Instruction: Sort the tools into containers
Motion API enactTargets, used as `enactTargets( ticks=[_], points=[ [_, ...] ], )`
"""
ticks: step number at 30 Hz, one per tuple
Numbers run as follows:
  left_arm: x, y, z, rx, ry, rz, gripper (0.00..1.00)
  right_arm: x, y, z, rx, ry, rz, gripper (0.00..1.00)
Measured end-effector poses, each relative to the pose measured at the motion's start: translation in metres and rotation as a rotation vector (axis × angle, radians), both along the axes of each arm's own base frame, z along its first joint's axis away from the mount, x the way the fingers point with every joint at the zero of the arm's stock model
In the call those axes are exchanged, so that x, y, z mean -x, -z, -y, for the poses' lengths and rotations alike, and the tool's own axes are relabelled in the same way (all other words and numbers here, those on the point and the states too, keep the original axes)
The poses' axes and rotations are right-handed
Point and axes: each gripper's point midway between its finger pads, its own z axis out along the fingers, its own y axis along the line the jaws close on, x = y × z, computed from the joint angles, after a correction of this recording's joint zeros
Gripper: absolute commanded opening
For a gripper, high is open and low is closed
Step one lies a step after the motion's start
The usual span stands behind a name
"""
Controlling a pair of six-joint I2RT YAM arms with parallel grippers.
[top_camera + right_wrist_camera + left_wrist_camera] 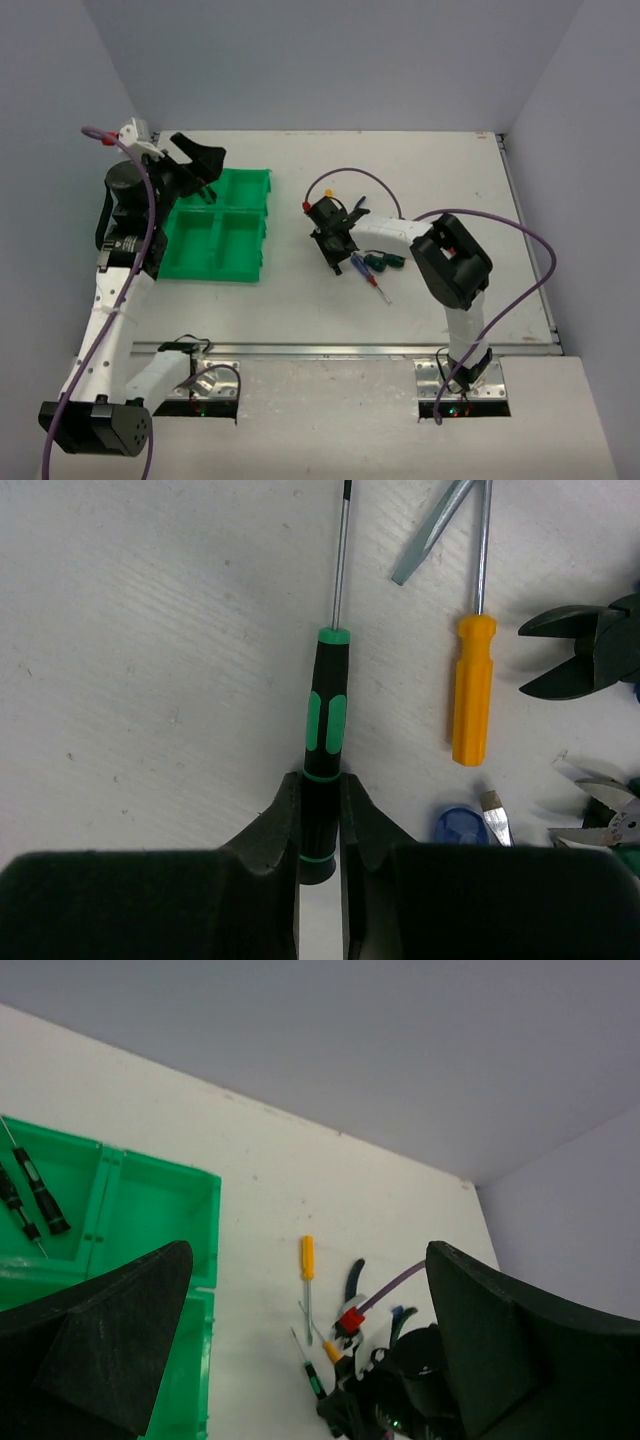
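My right gripper (320, 810) is shut on the butt end of a black screwdriver with green bands (326, 720), which lies along the white table with its shaft pointing away. The top view shows this gripper (328, 232) at mid-table among the loose tools. The green divided bin (240, 245) stands at the left. My left gripper (200, 170) hangs open over its far edge with nothing between the fingers. In the left wrist view, two black screwdrivers (40, 1195) lie in a far compartment of the bin (150, 1210).
Beside the held screwdriver lie a yellow-handled screwdriver (472, 690), black cutters (585, 660) and a blue-handled tool (458, 825). Green-handled pliers (385, 262) and a blue-and-red screwdriver (378, 287) lie right of the gripper. A longer yellow screwdriver (308, 1260) lies farther back.
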Motion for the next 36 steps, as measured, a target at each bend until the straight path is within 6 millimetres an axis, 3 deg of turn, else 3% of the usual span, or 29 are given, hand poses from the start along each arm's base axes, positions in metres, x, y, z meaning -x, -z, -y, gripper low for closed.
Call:
enactTargets(
  ticks=[4, 6, 8, 11, 15, 19, 21, 25, 26, 27, 28, 29, 30, 32, 33, 36],
  points=[
    [0.004, 0.053, 0.014, -0.011, 0.088, -0.094, 1.00, 0.009, -0.001, 0.002, -0.013, 0.009, 0.008, 0.00],
    [0.008, 0.087, 0.025, -0.004, 0.158, -0.161, 1.00, 0.027, -0.007, 0.007, -0.046, 0.001, -0.008, 0.00],
    [0.013, 0.119, 0.043, 0.046, 0.262, -0.214, 1.00, 0.050, -0.029, 0.009, -0.126, -0.022, -0.032, 0.00],
    [0.029, 0.156, 0.074, 0.170, 0.416, -0.265, 1.00, 0.058, -0.088, -0.013, -0.336, -0.076, 0.024, 0.00],
    [0.051, 0.158, 0.127, 0.273, 0.650, -0.255, 1.00, 0.059, -0.172, -0.050, -0.680, -0.179, 0.192, 0.00],
    [0.063, 0.136, 0.164, 0.313, 0.829, -0.181, 0.96, 0.062, -0.203, -0.067, -0.819, -0.238, 0.234, 0.00],
    [0.065, 0.130, 0.173, 0.329, 0.867, -0.165, 0.79, 0.064, -0.210, -0.072, -0.859, -0.257, 0.237, 0.00],
    [0.064, 0.125, 0.178, 0.356, 0.888, -0.158, 0.08, 0.069, -0.220, -0.078, -0.922, -0.289, 0.246, 0.00],
    [0.063, 0.125, 0.179, 0.361, 0.889, -0.158, 0.01, 0.069, -0.221, -0.078, -0.929, -0.289, 0.248, 0.03],
    [0.062, 0.124, 0.180, 0.368, 0.891, -0.160, 0.00, 0.069, -0.221, -0.078, -0.930, -0.286, 0.247, 0.12],
    [0.062, 0.121, 0.180, 0.369, 0.896, -0.154, 0.00, 0.069, -0.220, -0.077, -0.929, -0.283, 0.244, 0.29],
    [0.062, 0.119, 0.181, 0.370, 0.900, -0.151, 0.00, 0.069, -0.219, -0.077, -0.929, -0.280, 0.242, 0.60],
    [0.061, 0.119, 0.182, 0.369, 0.899, -0.153, 0.00, 0.068, -0.220, -0.076, -0.931, -0.279, 0.244, 0.79],
    [0.056, 0.114, 0.182, 0.359, 0.885, -0.153, 0.00, 0.068, -0.220, -0.076, -0.933, -0.274, 0.246, 0.96],
    [0.052, 0.111, 0.182, 0.352, 0.876, -0.150, 0.00, 0.067, -0.220, -0.076, -0.931, -0.273, 0.248, 0.99],
    [0.006, 0.106, 0.161, 0.255, 0.619, -0.191, 0.00, 0.060, -0.215, -0.065, -0.874, -0.198, 0.271, 0.99]
  ],
)
